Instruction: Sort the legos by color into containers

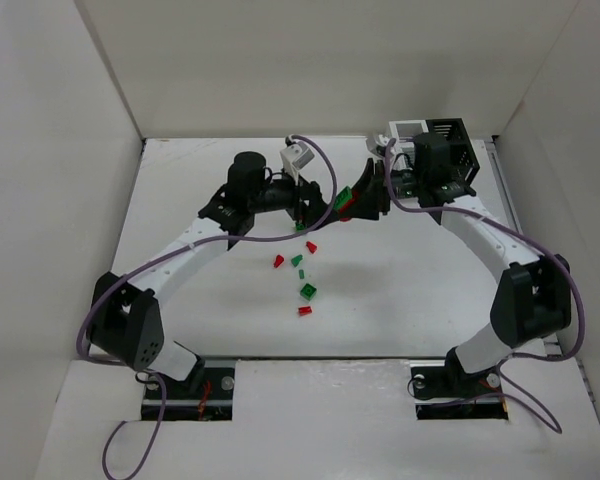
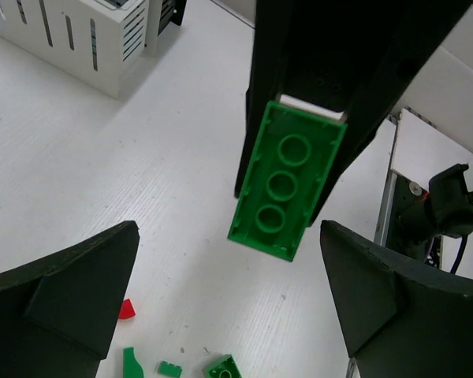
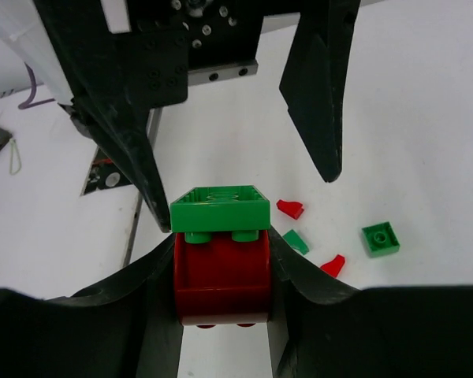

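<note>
My right gripper (image 1: 358, 198) (image 3: 221, 240) is shut on a dark red brick (image 3: 221, 283) with a green brick (image 3: 219, 209) stuck to it, held above the table. The green brick also shows from below in the left wrist view (image 2: 288, 181). My left gripper (image 1: 315, 210) (image 2: 229, 244) is open, its fingers (image 3: 315, 102) on either side of the held bricks without touching them. Several small red and green legos (image 1: 302, 280) lie on the table below. The white bin (image 1: 408, 130) (image 2: 71, 31) and the black bin (image 1: 452, 140) stand joined at the back right.
White walls enclose the table on three sides. The right arm's wrist (image 1: 435, 160) hangs in front of the bins. Loose pieces in the right wrist view include a green square plate (image 3: 380, 239) and a red slope (image 3: 290, 209).
</note>
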Motion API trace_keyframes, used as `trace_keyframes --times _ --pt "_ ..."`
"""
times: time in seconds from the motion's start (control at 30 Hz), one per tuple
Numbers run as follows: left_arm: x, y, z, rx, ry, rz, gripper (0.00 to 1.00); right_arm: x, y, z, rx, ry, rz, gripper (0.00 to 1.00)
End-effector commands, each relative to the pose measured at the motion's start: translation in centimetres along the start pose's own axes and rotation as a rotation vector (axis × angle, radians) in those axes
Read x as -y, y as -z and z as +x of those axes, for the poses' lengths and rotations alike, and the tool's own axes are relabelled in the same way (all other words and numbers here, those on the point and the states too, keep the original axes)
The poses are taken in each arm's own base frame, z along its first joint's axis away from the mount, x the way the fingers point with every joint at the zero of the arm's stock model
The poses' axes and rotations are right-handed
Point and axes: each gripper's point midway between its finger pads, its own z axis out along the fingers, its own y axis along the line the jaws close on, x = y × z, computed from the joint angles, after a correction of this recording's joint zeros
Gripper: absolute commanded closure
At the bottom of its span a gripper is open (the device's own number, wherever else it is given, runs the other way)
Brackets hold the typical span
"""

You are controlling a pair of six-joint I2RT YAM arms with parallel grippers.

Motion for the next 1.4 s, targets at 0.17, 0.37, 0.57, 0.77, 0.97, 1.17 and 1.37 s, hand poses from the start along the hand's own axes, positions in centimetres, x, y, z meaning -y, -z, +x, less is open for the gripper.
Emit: trace_keyframes --times 0.17,0.37,0.57,0.77,0.97,1.17,1.37 --pt "2.9 2.0 -3.2 0.101 -0.127 0.092 0.10 -1.4 -1.4 -1.4 0.013 0.091 -0.100 1.00" --pt "3.7 1.1 -2.3 0.080 -0.106 0.198 0.14 -1.5 -2.1 -1.4 0.008 0.093 -0.109 1.00" --pt "3.9 1.2 -3.4 0.112 -0.102 0.245 0.30 -1.9 -2.4 -1.3 0.008 0.103 -0.127 1.00" --pt "4.3 1.6 -3.3 0.114 -0.103 0.282 0.54 -2.3 -2.3 -1.3 0.009 0.102 -0.136 1.00" --pt "4.7 1.8 -3.5 0.119 -0.113 0.307 0.60 -2.4 -2.2 -1.2 0.007 0.094 -0.136 1.00" --pt "4.0 1.1 -2.7 0.098 -0.080 0.304 0.41 -2.9 -2.5 -1.5 0.011 0.112 -0.163 1.00" --pt "3.9 0.8 -2.9 0.094 -0.073 0.314 0.65 -3.1 -2.4 -2.1 0.016 0.130 -0.163 1.00"
